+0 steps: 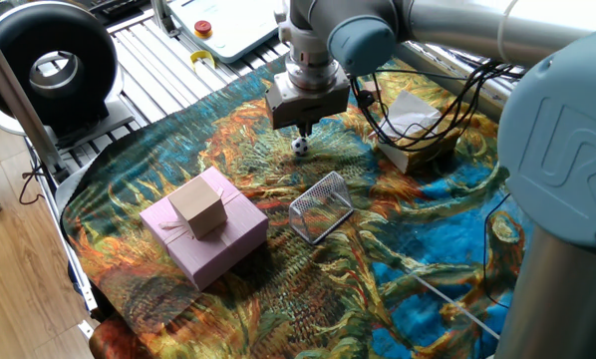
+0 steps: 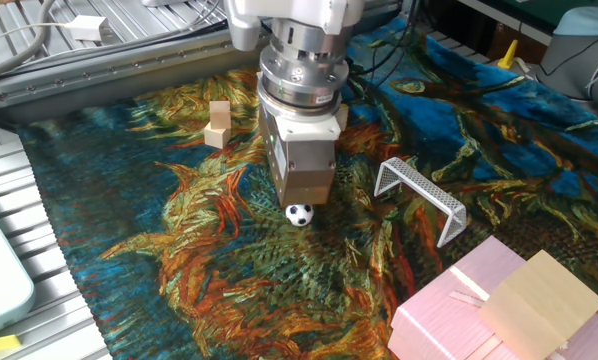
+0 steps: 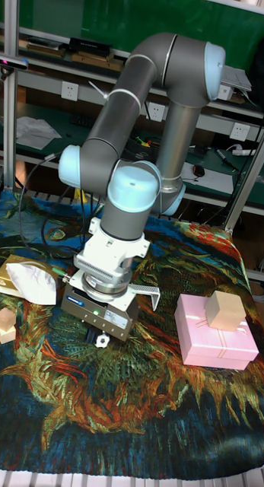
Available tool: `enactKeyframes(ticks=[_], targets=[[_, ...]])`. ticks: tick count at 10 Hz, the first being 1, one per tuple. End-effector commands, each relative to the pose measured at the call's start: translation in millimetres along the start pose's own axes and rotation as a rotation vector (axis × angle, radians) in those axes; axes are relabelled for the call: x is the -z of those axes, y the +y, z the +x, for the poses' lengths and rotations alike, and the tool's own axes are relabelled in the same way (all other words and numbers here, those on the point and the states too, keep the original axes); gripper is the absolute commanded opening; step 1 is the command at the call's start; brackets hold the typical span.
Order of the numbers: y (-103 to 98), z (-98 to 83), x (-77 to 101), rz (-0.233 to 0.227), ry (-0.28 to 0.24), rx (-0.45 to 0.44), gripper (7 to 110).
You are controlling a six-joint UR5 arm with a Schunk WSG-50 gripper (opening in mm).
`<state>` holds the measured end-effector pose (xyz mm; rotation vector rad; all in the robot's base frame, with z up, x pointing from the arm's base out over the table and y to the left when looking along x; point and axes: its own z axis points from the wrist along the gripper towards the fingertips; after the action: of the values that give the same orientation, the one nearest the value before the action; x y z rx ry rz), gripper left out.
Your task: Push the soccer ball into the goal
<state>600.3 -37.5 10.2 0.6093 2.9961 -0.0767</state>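
The soccer ball (image 1: 299, 146) (image 2: 299, 214) (image 3: 103, 340) is a tiny white ball with black patches, lying on the patterned cloth. My gripper (image 1: 300, 129) (image 2: 302, 198) (image 3: 100, 332) stands upright directly behind the ball, its fingers shut together with nothing between them and their tips just above and against the ball. The goal (image 1: 321, 206) (image 2: 419, 195) (image 3: 147, 294) is a small silver wire-mesh wedge a short way from the ball, standing apart from it with bare cloth in between.
A pink gift box (image 1: 203, 237) (image 2: 459, 315) with a small cardboard box (image 1: 198, 206) (image 2: 537, 290) on top stands near the goal. A tan wooden cube (image 2: 218, 123) lies behind the gripper. An open box with white paper (image 1: 413, 135) and cables sits beyond.
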Motion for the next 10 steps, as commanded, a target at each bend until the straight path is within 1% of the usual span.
enactKeyframes(ticks=[1,3,4,5,6,7,8,10], targets=[[13,3.7,5.0,-0.006,0.005,-0.025,7],[21,5.4,8.4,-0.011,0.009,-0.033,7],[21,5.2,8.0,-0.008,0.008,-0.032,7],[15,1.2,6.2,0.0,-0.003,-0.017,7],[8,-5.1,3.3,-0.006,-0.013,0.002,7],[-6,-10.9,0.2,-0.011,-0.022,0.029,7],[-20,-14.7,-1.8,-0.006,-0.034,0.052,7],[-37,-18.0,-1.5,0.002,-0.044,0.068,7]])
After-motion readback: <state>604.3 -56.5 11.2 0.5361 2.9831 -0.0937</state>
